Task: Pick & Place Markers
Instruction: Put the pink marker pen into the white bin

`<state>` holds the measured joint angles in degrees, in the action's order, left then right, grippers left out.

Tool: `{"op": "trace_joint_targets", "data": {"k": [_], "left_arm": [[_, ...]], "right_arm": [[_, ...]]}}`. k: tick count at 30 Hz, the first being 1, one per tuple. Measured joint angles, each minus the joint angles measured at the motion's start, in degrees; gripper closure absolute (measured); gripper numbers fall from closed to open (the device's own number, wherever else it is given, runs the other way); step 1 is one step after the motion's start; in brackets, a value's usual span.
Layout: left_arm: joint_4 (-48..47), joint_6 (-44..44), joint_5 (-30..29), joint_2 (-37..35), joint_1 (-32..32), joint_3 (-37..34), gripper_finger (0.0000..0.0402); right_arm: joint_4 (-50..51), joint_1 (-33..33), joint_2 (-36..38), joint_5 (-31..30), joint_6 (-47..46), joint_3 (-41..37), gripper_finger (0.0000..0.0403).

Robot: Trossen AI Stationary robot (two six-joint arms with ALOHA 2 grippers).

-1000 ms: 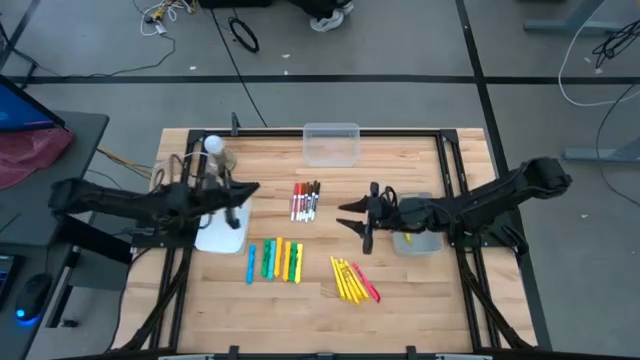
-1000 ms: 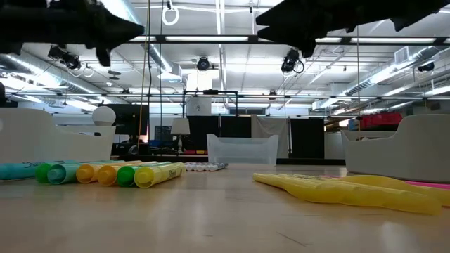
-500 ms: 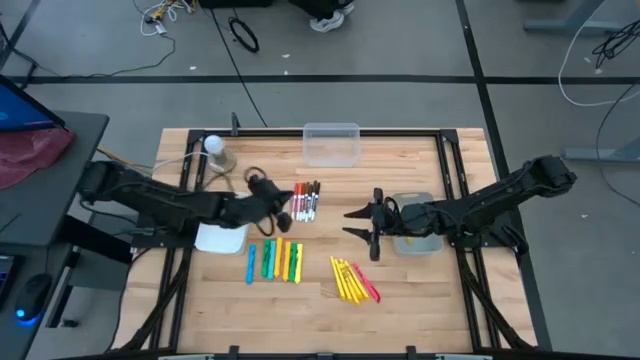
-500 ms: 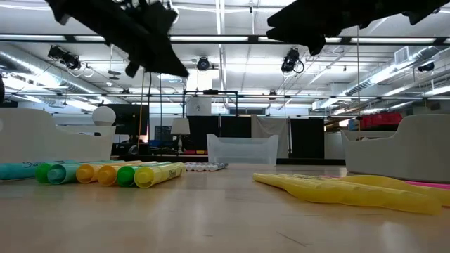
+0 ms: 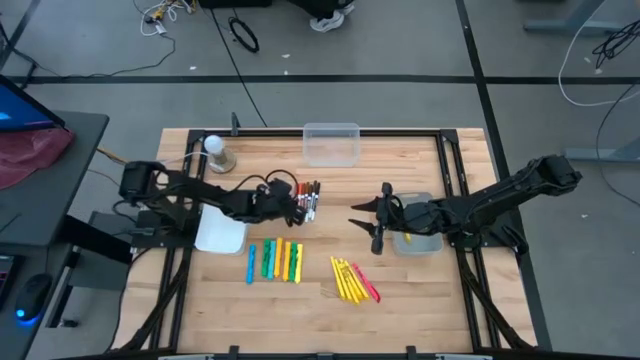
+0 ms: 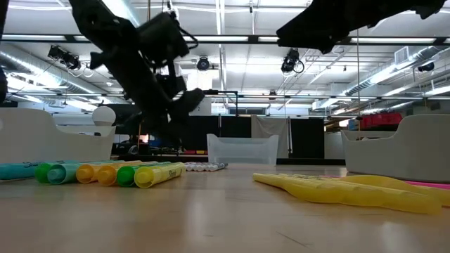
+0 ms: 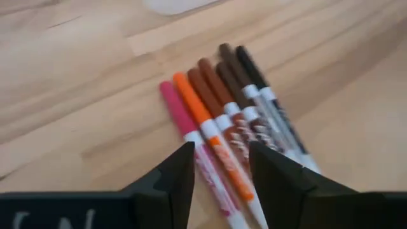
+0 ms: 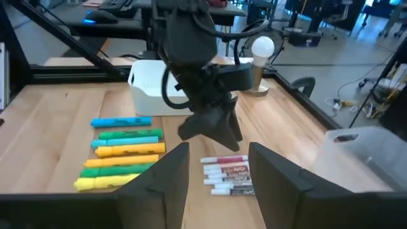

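A row of thin white markers (image 5: 307, 200) with red, orange, brown and black caps lies flat on the wooden table (image 5: 420, 290). My left gripper (image 5: 293, 205) hangs over the row's left side, slanting down. It is open, and its fingertips (image 7: 219, 168) stand above the pink and orange markers (image 7: 203, 127). Chunky blue, green, yellow and orange markers (image 5: 275, 260) lie nearer the front. Slim yellow and red markers (image 5: 352, 278) lie to their right. My right gripper (image 5: 370, 222) waits open above the table, right of the thin markers, facing them (image 8: 226, 175).
A white bin (image 5: 220, 236) sits under my left arm. A clear bin (image 5: 331, 143) stands at the far edge. A grey bin (image 5: 415, 240) lies beneath my right arm. A round white lamp-like object (image 5: 213, 150) stands at the far left. Black rails (image 5: 445, 160) frame the table.
My left gripper has swung from above the white bin toward the table's right, over to the thin markers. It has come down and tipped from nearly level to slanting downward. The markers have not moved.
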<state>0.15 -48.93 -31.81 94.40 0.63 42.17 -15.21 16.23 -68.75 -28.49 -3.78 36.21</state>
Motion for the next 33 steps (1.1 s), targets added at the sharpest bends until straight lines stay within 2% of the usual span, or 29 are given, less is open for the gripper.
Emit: {"op": "trace_joint_targets", "data": {"k": [12,22,33], "left_arm": [[0.6,-2.99,-0.24,4.7,2.2,0.02,0.0288],[2.24,-3.0,-0.19,6.45,2.34,0.02,0.0291],[2.03,-2.49,2.89,7.6,3.75,0.15,0.03]], "right_arm": [[1.02,0.0,0.0,0.0,-0.09,0.0,0.0239],[1.67,0.01,0.0,0.0,-0.21,0.02,0.0239],[2.11,0.02,0.0,0.0,-0.21,0.02,0.0239]]}}
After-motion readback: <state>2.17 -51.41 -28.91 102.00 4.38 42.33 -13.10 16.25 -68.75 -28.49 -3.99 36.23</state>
